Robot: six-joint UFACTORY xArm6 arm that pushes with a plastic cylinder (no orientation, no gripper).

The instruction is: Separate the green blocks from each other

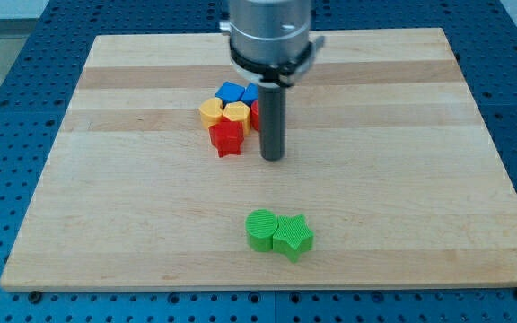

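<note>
A green round block and a green star block lie touching each other near the view's bottom, the round one on the left. My tip rests on the board well above them, just right of a red star block.
A cluster sits by the rod: a yellow block, a yellow hexagon block, a blue block, another blue block and a red block partly hidden behind the rod. The wooden board ends near the green blocks.
</note>
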